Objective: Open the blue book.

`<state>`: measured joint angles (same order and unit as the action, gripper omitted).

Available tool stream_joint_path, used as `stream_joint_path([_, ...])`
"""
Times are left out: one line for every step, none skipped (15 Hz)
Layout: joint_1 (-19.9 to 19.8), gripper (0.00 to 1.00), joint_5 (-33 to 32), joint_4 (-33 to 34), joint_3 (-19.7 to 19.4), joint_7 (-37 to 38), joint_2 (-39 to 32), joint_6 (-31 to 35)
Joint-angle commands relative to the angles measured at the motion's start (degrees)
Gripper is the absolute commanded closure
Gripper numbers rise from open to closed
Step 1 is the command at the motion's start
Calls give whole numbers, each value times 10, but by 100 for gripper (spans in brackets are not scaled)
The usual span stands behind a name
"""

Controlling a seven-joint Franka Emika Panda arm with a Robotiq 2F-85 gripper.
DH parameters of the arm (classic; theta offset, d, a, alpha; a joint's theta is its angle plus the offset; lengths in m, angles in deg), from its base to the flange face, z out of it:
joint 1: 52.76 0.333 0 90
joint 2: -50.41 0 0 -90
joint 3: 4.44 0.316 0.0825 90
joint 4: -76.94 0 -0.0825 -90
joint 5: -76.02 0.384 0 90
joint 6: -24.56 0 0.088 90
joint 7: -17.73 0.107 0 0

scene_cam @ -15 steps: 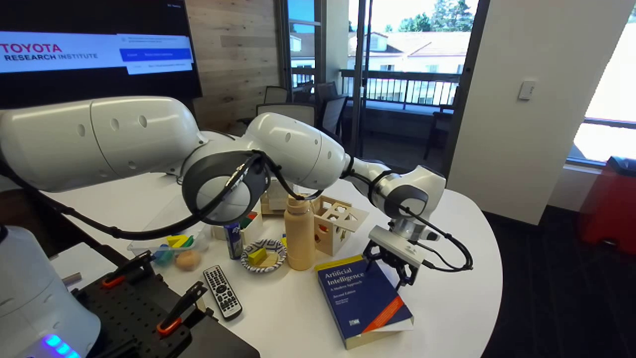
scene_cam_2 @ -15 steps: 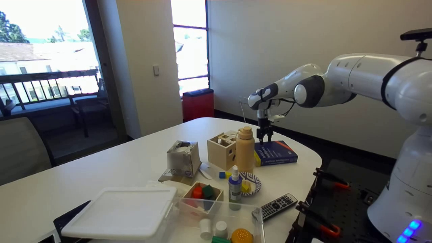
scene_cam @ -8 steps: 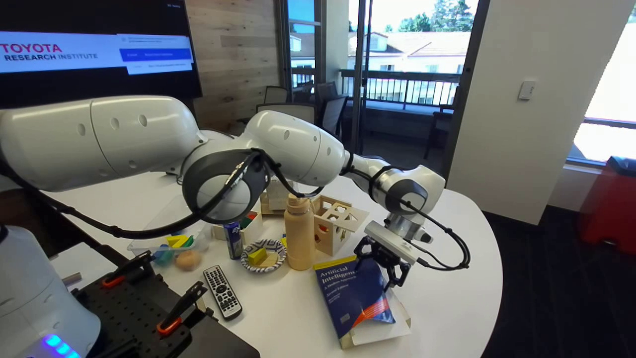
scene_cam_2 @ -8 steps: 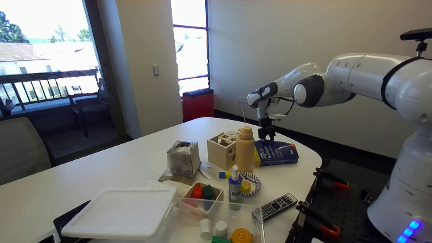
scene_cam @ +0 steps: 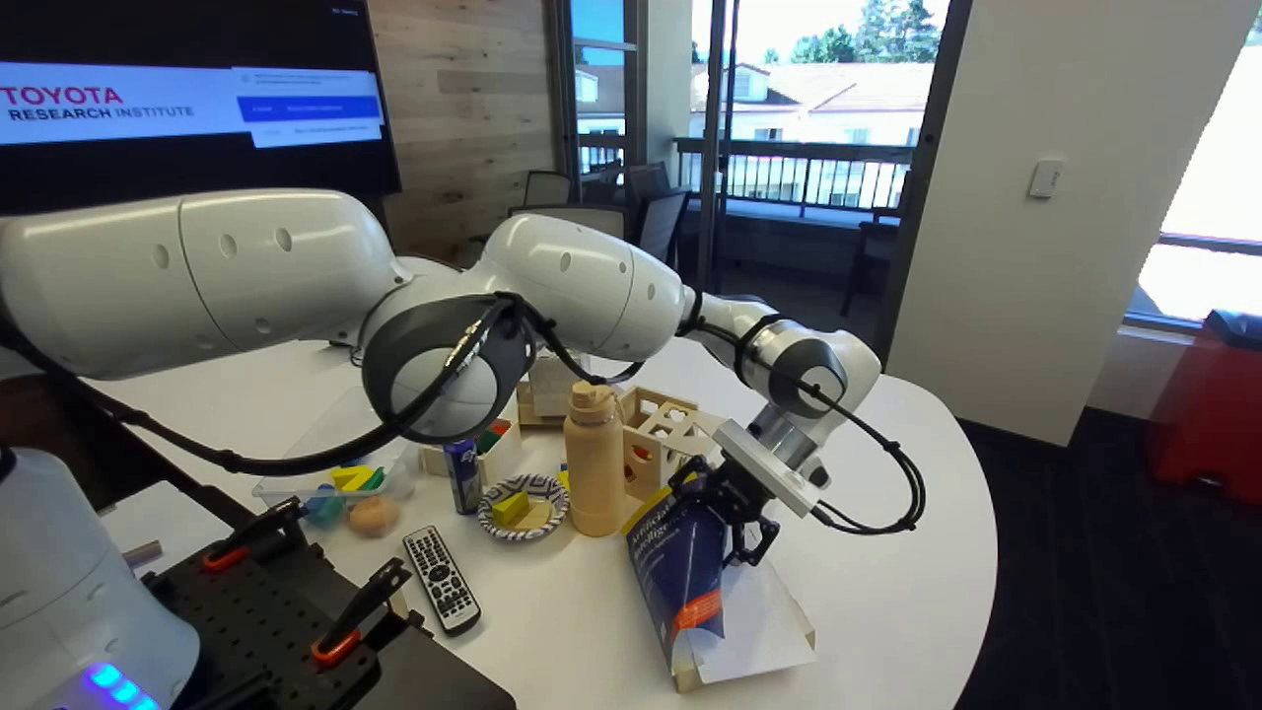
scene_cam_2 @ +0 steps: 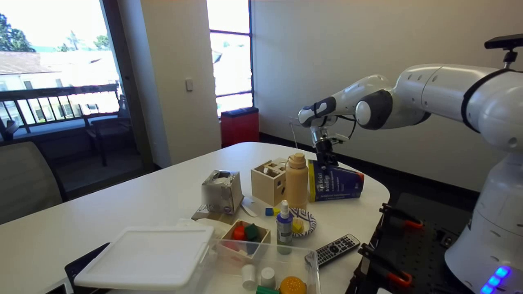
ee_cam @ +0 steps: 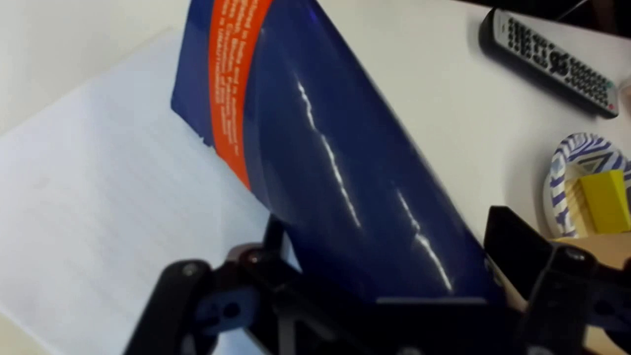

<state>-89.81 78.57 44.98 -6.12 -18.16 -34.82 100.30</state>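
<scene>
White arm (scene_cam: pixel 582 286) outstretched, wrist (scene_cam: pixel 810 375) tilted, fingers (ee_cam: pixel 515 246) spread apart, blue bk cover (scene_cam: pixel 680 567) curled btwn

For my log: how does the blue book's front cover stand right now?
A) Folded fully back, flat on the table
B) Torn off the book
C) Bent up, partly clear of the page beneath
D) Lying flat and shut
C: in the wrist view the blue cover arches up, baring a white page.

In the wrist view the blue book (ee_cam: pixel 340 162) runs off the top edge, the patterned bowl (ee_cam: pixel 558 182) is cut off on the right and the fingers (ee_cam: pixel 515 246) blur, while in an exterior view the clear bin (scene_cam_2: pixel 300 261) is cropped below.
</scene>
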Motion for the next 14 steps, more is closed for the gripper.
stream_joint_path([-4, 0, 2, 23, 13, -41, 0, -84])
stream_joint_path([-4, 0, 1, 27, 14, -53, 0, -105])
stream_joint_path([-3, 0, -1, 31, 14, -65, 0, -127])
stream_joint_path([-2, 0, -2, 34, 14, -73, 1, -145])
stream_joint_path([0, 0, -4, 35, 13, -81, 1, -163])
stream_joint_path([2, 0, -7, 34, 12, -90, 1, -177])
stream_joint_path([4, 0, -9, 31, 11, -96, 1, -189])
stream_joint_path([7, 0, -12, 27, 10, -104, 2, -199])
stream_joint_path([9, 0, -13, 23, 9, -110, 1, -206])
stream_joint_path([13, 0, -17, 18, 8, -117, 1, -212])
stream_joint_path([16, 0, -20, 15, 7, -127, 1, -218])
stream_joint_path([20, 0, -24, 11, 6, -136, 1, -226])
stream_joint_path([24, 0, -30, 9, 5, -148, 0, -233])
stream_joint_path([29, 0, -38, 5, 4, -163, 0, -241])
